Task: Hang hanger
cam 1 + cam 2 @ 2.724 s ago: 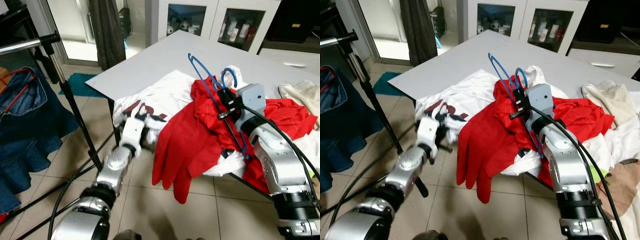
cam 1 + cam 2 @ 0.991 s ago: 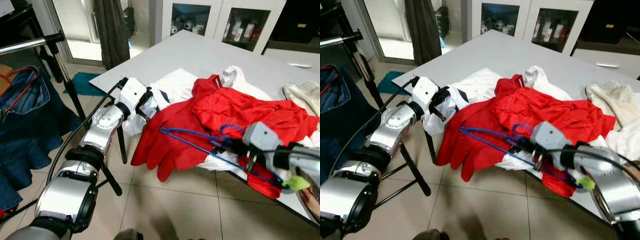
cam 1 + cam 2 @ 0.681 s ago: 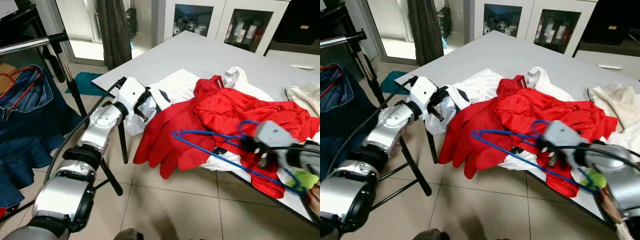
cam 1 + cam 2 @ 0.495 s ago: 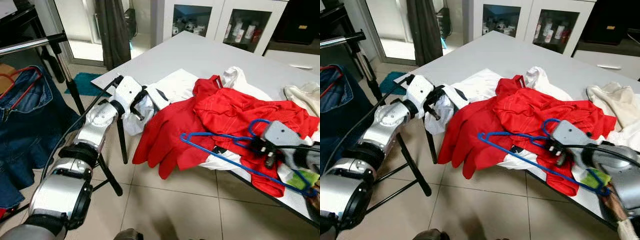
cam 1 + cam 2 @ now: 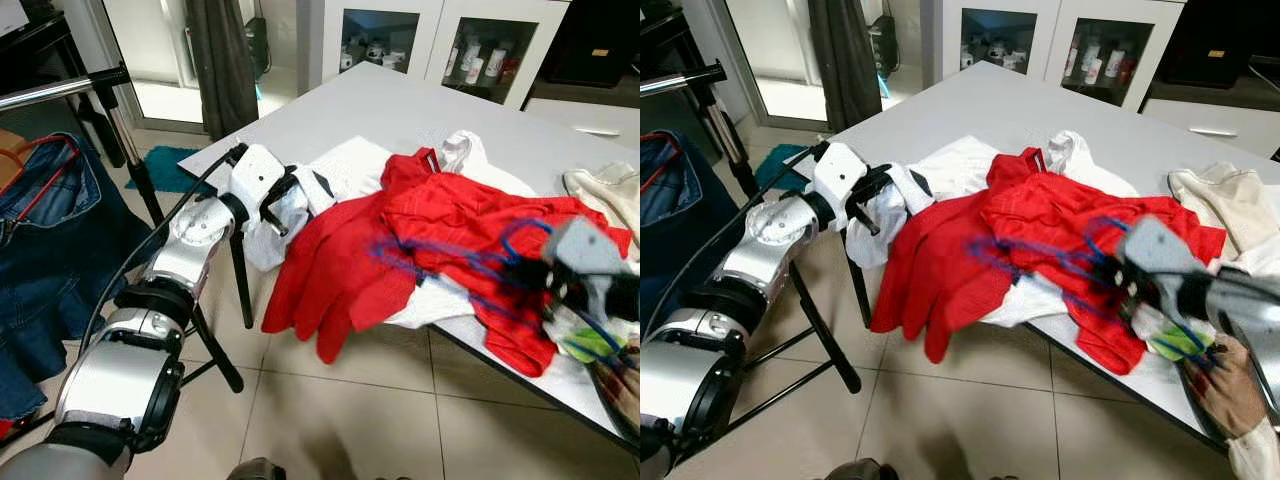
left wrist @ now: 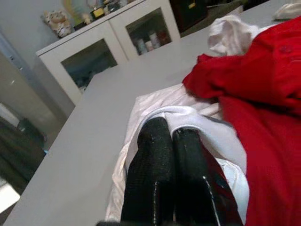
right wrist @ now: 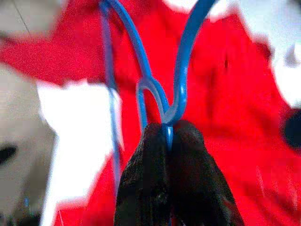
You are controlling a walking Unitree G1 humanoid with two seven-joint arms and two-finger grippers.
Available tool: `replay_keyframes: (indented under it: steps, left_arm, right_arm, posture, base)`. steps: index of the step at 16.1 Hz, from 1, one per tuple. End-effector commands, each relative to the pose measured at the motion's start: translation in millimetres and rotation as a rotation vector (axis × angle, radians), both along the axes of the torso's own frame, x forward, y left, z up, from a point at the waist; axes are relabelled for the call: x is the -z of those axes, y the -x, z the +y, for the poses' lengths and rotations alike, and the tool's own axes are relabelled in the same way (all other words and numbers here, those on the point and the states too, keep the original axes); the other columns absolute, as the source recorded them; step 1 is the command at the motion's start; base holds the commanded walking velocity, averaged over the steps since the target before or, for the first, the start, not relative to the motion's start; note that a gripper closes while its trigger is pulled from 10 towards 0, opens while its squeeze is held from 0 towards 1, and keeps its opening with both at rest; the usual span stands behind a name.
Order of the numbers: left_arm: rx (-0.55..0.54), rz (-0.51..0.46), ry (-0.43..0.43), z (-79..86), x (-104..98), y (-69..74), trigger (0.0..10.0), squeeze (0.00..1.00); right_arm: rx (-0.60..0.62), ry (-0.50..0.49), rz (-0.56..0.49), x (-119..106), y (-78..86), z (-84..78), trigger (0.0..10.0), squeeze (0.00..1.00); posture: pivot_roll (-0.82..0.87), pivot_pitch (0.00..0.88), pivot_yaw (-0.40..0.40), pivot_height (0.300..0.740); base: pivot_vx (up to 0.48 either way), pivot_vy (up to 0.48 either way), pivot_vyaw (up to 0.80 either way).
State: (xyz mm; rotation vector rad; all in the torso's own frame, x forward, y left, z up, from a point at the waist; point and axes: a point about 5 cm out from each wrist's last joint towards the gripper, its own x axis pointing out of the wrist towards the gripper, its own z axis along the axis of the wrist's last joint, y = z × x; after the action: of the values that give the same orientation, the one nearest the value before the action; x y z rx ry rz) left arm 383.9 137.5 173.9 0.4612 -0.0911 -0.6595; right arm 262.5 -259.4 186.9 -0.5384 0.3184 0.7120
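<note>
A blue wire hanger (image 7: 141, 56) is pinched at the base of its hook by my right gripper (image 7: 167, 128), which is shut on it. In the eye views the right gripper (image 5: 545, 275) and the hanger (image 5: 460, 262) are motion-blurred above a red garment (image 5: 440, 215) that drapes over the table's near edge. My left gripper (image 5: 275, 198) is at the table's corner, shut on a fold of the white shirt (image 5: 345, 165). In the left wrist view the white shirt (image 6: 207, 129) wraps around the closed fingertips (image 6: 155, 136).
The grey table (image 5: 400, 100) also carries a beige cloth (image 5: 600, 190) at the right. A clothes rack pole (image 5: 60, 88) stands at the left with a denim garment (image 5: 40, 240) on a red hanger. A glass-door cabinet (image 5: 430, 40) is behind. Tiled floor lies below.
My right gripper has swung the blue hanger right and downward over the red garment. The left gripper has kept hold of the white shirt and risen to the corner.
</note>
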Motion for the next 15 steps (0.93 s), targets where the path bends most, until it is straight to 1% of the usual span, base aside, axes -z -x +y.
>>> replay_keyframes:
  steps: [1, 3, 5, 6, 7, 8, 11, 12, 14, 15]
  left_arm:
    - [0.035, -0.047, -0.006, -5.9, -15.1, -3.5, 0.0, 0.00]
    - [0.058, -0.059, -0.010, -9.8, -22.0, -5.1, 0.0, 0.00]
    - [0.086, -0.074, -0.015, -13.7, -30.7, -6.9, 0.0, 0.00]
    - [0.122, -0.096, -0.035, -17.2, -43.1, -9.4, 0.0, 0.00]
    - [0.127, -0.100, -0.042, -17.7, -45.4, -10.1, 0.0, 0.00]
    - [0.137, -0.106, -0.058, -18.7, -50.9, -11.6, 0.0, 0.00]
    - [0.135, -0.099, -0.072, -17.3, -55.1, -14.3, 0.0, 0.00]
    - [0.132, -0.094, -0.075, -16.6, -55.9, -15.2, 0.0, 0.00]
    - [0.127, -0.076, -0.071, -15.3, -57.0, -16.9, 0.0, 0.00]
    - [0.127, -0.074, -0.068, -15.1, -56.9, -17.0, 0.0, 0.00]
  right_arm:
    - [-0.022, -0.056, -0.065, -17.1, -2.7, 5.3, 10.0, 0.00]
    - [-0.028, -0.094, -0.088, -21.3, -7.1, 12.5, 10.0, 0.00]
    - [-0.022, -0.075, -0.099, -18.8, -11.8, 17.4, 10.0, 0.00]
    - [-0.023, -0.067, -0.100, -12.5, -15.4, 28.2, 10.0, 0.00]
    - [-0.030, -0.060, -0.100, -11.0, -15.3, 31.3, 10.0, 0.00]
    - [-0.068, -0.054, -0.103, -9.9, -11.9, 37.3, 10.0, 0.00]
    - [-0.128, -0.067, -0.109, -16.0, -2.2, 36.9, 10.0, 0.00]
    - [-0.130, -0.063, -0.111, -17.8, -0.5, 34.1, 10.0, 0.00]
    - [-0.099, -0.061, -0.136, -25.3, 0.6, 22.9, 10.0, 0.00]
    - [-0.104, -0.070, -0.141, -27.2, 1.8, 22.4, 10.0, 0.00]
  posture:
    - [0.02, 0.003, 0.018, 0.740]
    - [0.03, 0.002, 0.019, 0.740]
    - [0.03, 0.000, 0.023, 0.740]
    - [0.03, 0.000, 0.028, 0.740]
    - [0.03, 0.000, 0.030, 0.740]
    - [0.03, 0.000, 0.034, 0.740]
    - [0.03, 0.000, 0.039, 0.740]
    - [0.03, 0.000, 0.040, 0.740]
    - [0.02, 0.000, 0.045, 0.740]
    - [0.02, 0.000, 0.046, 0.740]
  base:
    - [0.000, 0.000, 0.00]
    - [0.000, 0.000, 0.00]
    - [0.000, 0.000, 0.00]
    - [0.000, 0.000, 0.00]
    - [0.000, 0.000, 0.00]
    - [0.000, 0.000, 0.00]
    - [0.000, 0.000, 0.00]
    - [0.000, 0.000, 0.00]
    - [0.000, 0.000, 0.00]
    - [0.000, 0.000, 0.00]
